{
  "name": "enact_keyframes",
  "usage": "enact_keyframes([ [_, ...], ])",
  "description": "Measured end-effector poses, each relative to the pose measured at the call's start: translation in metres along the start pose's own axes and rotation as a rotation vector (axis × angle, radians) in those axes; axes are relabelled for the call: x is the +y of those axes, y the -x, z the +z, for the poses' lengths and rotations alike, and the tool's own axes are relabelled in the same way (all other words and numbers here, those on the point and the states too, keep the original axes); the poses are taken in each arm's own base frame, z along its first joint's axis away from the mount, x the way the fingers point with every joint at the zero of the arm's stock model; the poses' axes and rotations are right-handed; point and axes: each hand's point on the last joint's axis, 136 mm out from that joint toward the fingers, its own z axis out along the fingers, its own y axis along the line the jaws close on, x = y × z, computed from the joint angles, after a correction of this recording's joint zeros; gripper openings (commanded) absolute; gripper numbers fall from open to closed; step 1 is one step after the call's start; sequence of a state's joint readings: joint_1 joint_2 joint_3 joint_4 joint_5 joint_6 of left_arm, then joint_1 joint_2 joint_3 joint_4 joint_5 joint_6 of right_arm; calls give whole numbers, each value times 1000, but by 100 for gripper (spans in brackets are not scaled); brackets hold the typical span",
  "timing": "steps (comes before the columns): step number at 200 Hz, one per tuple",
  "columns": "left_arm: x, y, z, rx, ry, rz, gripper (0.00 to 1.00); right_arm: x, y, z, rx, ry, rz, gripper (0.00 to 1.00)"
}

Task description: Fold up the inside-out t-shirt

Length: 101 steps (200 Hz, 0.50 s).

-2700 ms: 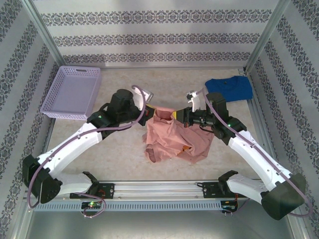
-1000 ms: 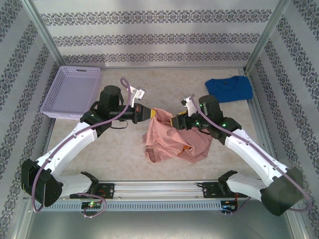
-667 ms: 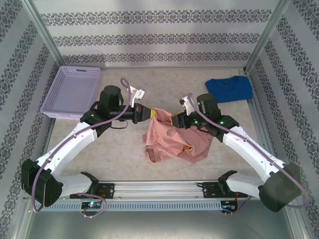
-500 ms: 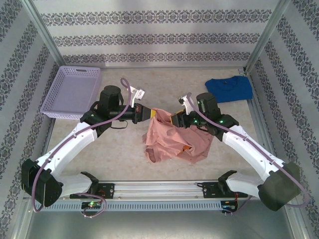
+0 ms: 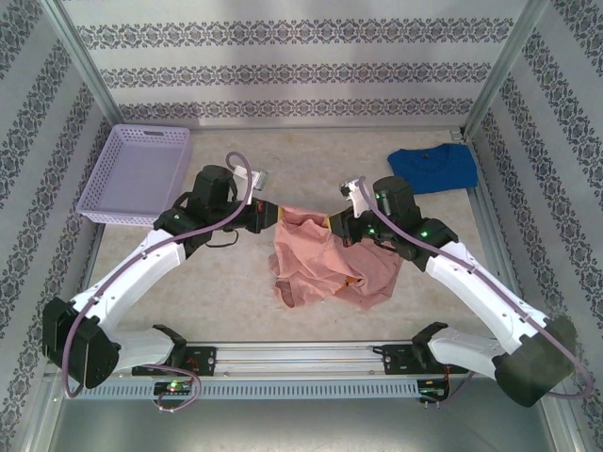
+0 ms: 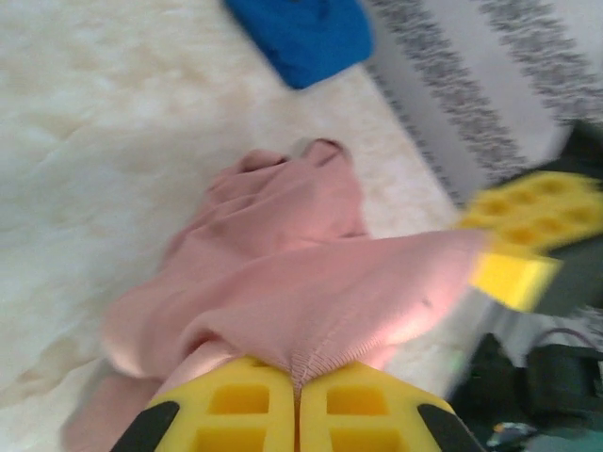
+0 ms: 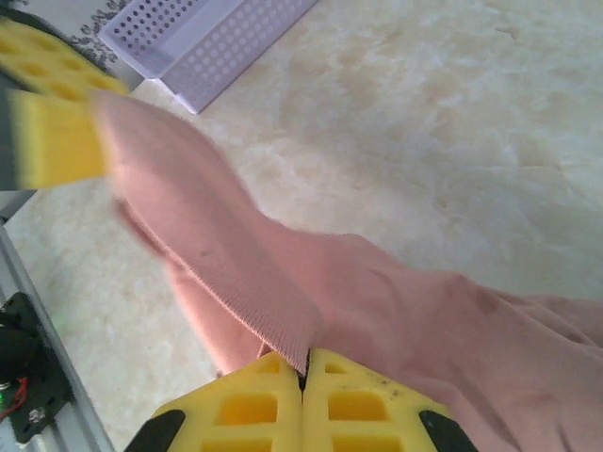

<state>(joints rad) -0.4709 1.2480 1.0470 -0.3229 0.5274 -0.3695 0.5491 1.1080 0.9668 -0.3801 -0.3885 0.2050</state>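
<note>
Left gripper (image 6: pixel 299 386) is clamped shut on a ribbed edge of the pink t-shirt (image 5: pixel 325 264). Right gripper (image 7: pixel 303 372) is closed on that edge further along, so a short span of cloth stretches between them above the table (image 5: pixel 226 301). Most of the fabric lies bunched on the table toward the right arm. Recommended procedure: draw the grippers apart evenly and raise them together so the bunch opens out. Both holds sit at the very edge of the cloth, so a sudden pull may slip them.

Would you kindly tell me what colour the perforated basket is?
Lilac; the basket shows best in the top external view.
</note>
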Motion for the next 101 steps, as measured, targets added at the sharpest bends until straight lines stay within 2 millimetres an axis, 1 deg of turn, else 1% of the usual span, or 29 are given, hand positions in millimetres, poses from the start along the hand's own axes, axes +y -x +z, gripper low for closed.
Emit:
enact_keyframes([
  [9,10,-6,4,15,37,-11,14,8,3,-1,-4,4,-2,0],
  [29,24,-23,10,49,77,-31,21,20,10,3,-5,-6,4,0],
  [48,36,-43,14,87,101,-50,31,26,16,11,4,-18,12,0],
  [77,47,-65,18,128,119,-71,45,30,16,28,43,-33,28,0],
  [87,48,-69,19,134,121,-72,48,30,15,32,54,-37,31,0],
  [101,48,-71,20,135,120,-68,48,31,16,35,60,-41,34,0],
])
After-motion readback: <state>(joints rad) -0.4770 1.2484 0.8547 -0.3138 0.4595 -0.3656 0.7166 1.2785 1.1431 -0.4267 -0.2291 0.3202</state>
